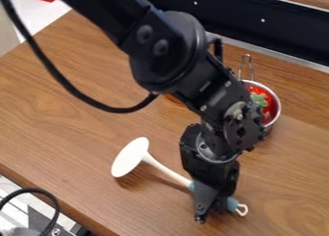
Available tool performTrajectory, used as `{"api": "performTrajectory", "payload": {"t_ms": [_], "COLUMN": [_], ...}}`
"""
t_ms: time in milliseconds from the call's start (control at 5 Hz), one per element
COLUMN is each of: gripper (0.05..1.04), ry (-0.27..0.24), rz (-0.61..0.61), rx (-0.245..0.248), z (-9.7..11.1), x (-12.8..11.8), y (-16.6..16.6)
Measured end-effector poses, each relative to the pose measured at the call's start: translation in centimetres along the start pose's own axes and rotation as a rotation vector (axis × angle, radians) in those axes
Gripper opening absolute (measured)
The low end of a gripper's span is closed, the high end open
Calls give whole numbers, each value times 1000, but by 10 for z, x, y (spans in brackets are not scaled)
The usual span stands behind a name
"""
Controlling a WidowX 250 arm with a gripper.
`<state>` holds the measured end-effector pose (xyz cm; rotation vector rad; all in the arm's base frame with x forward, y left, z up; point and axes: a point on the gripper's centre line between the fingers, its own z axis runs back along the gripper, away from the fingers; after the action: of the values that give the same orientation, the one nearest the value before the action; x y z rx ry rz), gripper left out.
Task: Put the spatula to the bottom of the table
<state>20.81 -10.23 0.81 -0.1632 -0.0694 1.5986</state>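
Black cable (pixel 50 199) loops over grey and black metal equipment (pixel 26 225) at the lower left, beyond the spatula's head and past the near edge of the table. The white spatula (pixel 130 157) itself, with a wide oval head, a slim handle, a teal grip section and a pale hanging loop, is on the brown wood-grain table (pixel 64 134), its head toward the left of the view and its loop toward the lower right. Over the spatula's teal section hangs the black two-finger gripper (pixel 214 210), covering part of it; whether the gripper is spread or pinching the handle, I cannot tell. From the upper left, the black robot arm (pixel 170 49) slants down to the spatula's handle, a dark hose (pixel 61 78) sagging beside it above the spatula's head. Farther from the camera than the spatula, to its upper right, sits a round metal strainer (pixel 277 102) with a wire handle, holding a red thing with a green top (pixel 259 98). An orange-brown object (pixel 173 99), mostly hidden by the arm, is above the spatula in the view. Farther beyond the spatula runs a black panel (pixel 283 32).
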Motion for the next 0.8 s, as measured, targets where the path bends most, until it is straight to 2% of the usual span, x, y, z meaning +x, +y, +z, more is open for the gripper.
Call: {"api": "performTrajectory", "payload": {"t_ms": [200, 400, 600, 800], "gripper": [808, 999, 999, 999], "ry": [-14, 19, 16, -52], "rz": [5, 2, -51, -189], "rx": [-5, 3, -36, -66], "z": [1, 8, 23, 37], "x": [3, 5, 7, 19], "y": [-1, -2, -7, -19]}}
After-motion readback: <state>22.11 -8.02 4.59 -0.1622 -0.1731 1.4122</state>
